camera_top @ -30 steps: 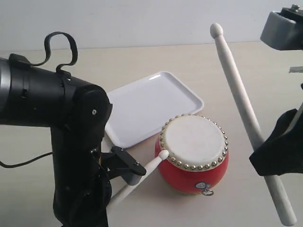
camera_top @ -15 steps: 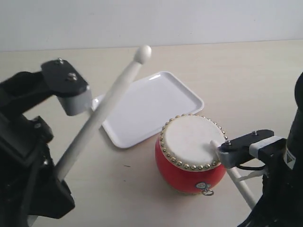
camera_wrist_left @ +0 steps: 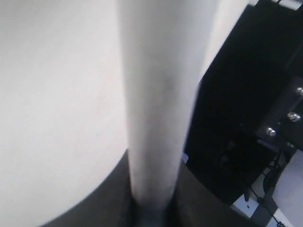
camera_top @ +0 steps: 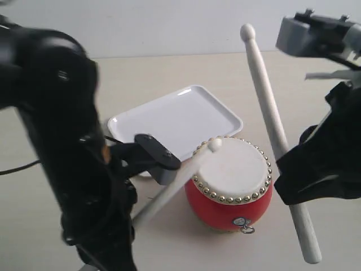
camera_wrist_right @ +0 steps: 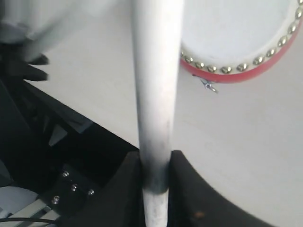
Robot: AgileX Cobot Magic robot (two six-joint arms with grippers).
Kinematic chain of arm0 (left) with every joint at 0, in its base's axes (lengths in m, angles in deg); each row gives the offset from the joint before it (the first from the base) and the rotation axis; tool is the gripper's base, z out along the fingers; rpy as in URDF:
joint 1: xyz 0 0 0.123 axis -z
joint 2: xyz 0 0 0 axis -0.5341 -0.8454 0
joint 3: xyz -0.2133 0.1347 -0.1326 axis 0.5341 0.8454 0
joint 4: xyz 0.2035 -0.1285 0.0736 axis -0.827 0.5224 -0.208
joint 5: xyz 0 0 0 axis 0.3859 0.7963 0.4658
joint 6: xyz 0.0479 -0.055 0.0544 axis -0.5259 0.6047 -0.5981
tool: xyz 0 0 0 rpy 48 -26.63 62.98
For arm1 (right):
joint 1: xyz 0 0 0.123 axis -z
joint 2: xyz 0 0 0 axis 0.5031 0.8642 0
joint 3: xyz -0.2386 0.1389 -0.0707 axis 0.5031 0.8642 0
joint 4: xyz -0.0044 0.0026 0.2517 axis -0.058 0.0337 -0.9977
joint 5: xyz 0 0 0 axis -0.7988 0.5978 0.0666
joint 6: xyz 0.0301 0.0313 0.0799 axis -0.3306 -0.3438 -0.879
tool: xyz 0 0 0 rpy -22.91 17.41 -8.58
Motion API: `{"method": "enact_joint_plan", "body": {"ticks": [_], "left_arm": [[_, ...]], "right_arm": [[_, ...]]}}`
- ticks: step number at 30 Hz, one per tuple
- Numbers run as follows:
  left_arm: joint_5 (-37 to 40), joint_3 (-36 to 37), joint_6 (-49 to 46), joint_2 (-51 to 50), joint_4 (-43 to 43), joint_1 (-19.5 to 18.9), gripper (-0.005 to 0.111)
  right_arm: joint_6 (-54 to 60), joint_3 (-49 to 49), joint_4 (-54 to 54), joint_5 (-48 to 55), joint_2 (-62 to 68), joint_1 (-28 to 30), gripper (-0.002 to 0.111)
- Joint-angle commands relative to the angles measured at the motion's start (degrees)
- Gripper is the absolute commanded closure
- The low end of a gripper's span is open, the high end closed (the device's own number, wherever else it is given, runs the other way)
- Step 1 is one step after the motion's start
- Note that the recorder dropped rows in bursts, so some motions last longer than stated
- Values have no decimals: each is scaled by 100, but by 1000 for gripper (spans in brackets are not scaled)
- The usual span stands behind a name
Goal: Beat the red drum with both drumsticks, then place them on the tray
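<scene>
Spanning the whole scene, the pale table (camera_top: 169, 68) carries all task items. The black left arm (camera_top: 62, 141) fills the near left. The black right arm (camera_top: 321, 169) fills the right side.

The white tray (camera_top: 180, 116) lies flat at centre, far and left of the drum, with nothing on it. The red drum (camera_top: 228, 206) stands upright just near and right of the tray, its cream skin ringed with gold studs.

The right drumstick (camera_top: 271, 118) is raised and steeply tilted, right of the drum. Its knob tip points up and far, and its butt end hangs well above the table. The left drumstick (camera_top: 177, 183) slopes up from the near left. Its knob sits over the far-left edge of the drum skin; contact cannot be confirmed.

The left gripper (camera_wrist_left: 151, 213) is clamped on the shaft of the left drumstick. The right gripper (camera_wrist_right: 155, 182) is clamped on the shaft of the right drumstick, a bit below its middle.
</scene>
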Motion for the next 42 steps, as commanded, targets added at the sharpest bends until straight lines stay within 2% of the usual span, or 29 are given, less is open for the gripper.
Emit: {"method": "enact_joint_plan", "body": {"ticks": [1, 6, 14, 20, 26, 30, 33, 42], "left_arm": [[93, -501, -137, -1236, -112, 9, 107], [93, -559, -137, -1136, -189, 9, 107], [93, -545, 361, 734, -742, 9, 107], [93, -306, 671, 2023, -898, 9, 107], [93, -280, 972, 2481, -924, 9, 107], [93, -218, 921, 2218, -924, 9, 107], [93, -204, 822, 1643, -924, 9, 107], [93, -204, 154, -1029, -704, 9, 107]], "right_arm": [[-47, -92, 41, 16, -174, 2, 108], [-47, -92, 123, 16, -158, 2, 108], [-51, 591, 521, 16, 194, 2, 108], [148, 1770, 547, 16, 1303, 2, 108], [426, 1883, 536, 16, 2313, 2, 108], [427, 1742, 538, 16, 1822, 2, 108], [320, 1604, 459, 16, 1102, 2, 108], [4, 1280, 78, 16, -893, 2, 108]]}}
